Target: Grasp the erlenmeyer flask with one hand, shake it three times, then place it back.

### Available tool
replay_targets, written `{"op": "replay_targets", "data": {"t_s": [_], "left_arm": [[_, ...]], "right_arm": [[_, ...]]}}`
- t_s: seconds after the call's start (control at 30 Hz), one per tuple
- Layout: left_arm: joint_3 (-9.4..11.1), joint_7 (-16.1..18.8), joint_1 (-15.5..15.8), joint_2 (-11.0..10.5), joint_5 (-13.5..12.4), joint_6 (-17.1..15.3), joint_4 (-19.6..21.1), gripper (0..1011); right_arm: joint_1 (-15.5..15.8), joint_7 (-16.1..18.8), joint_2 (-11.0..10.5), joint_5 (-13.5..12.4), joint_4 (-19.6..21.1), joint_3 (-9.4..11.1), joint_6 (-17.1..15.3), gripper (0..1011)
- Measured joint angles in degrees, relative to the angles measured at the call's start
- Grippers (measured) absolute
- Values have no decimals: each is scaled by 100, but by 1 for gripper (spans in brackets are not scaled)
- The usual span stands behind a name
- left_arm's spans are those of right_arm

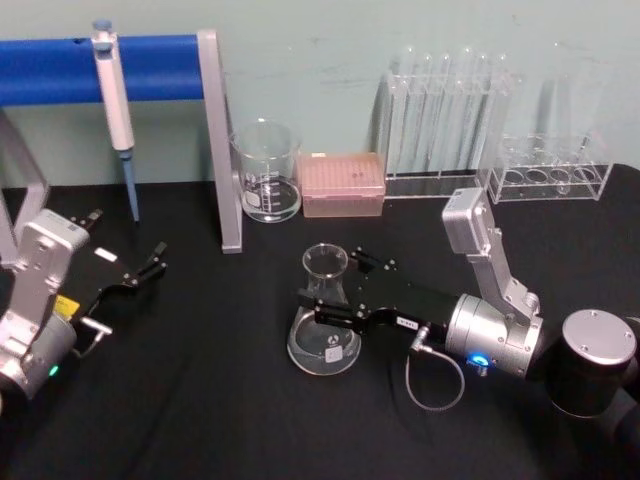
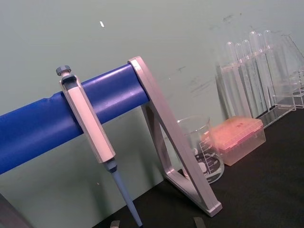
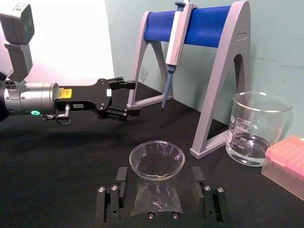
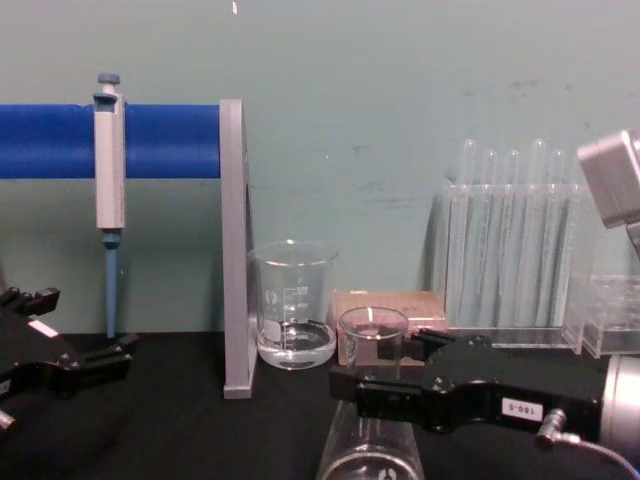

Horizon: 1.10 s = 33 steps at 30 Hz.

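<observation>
Centrally on the black tabletop (image 1: 200, 400) stood the erlenmeyer flask (image 1: 325, 345), upright on its broad base with its narrow neck and rolled rim pointing up. The right gripper (image 1: 330, 285) reached in from the robot's right, its black body lying low over the tabletop and its silver-grey wrist behind it. Its fingers (image 3: 119, 176) were spread to either side of the flask's neck; from the right wrist view a thin gap showed between each finger and the glass, so they were released rather than clenched on it. From the chest view one finger crossed in front of the neck just below the rim, and a small white numbered label showed on the gripper's body. The left gripper (image 1: 128, 240) hung over the left part of the tabletop, well apart from the flask, with its fingers likewise released and holding nothing. Behind it stood a grey stand (image 1: 218, 140) with a blue bar, and a pipette (image 1: 115, 105) hung from that bar, tip down. Behind the flask, near the wall, a graduated beaker (image 1: 268, 170) stood just beside the stand's leg, with a pink box (image 1: 342, 185) to its right and a clear rack of test tubes (image 1: 445, 120) further right.
</observation>
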<state>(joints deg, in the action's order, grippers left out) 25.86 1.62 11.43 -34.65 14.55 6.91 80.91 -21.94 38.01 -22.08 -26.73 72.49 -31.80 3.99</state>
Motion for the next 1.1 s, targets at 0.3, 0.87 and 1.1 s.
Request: {"op": "replay_targets", "data": {"t_s": [0.3,0.87,1.1], "left_arm": [[0,0,0,0,0,0,0,1001],[0,0,0,0,0,0,0,1001],[0,-1,0,0,0,0,-1,1001]], "right_arm": [[-3,3,1,-12,5,4,14,1000],[-3,7,1,-22,10,4,24,1000],[26,-76,-64,26,127,-10,-119,1000]]}}
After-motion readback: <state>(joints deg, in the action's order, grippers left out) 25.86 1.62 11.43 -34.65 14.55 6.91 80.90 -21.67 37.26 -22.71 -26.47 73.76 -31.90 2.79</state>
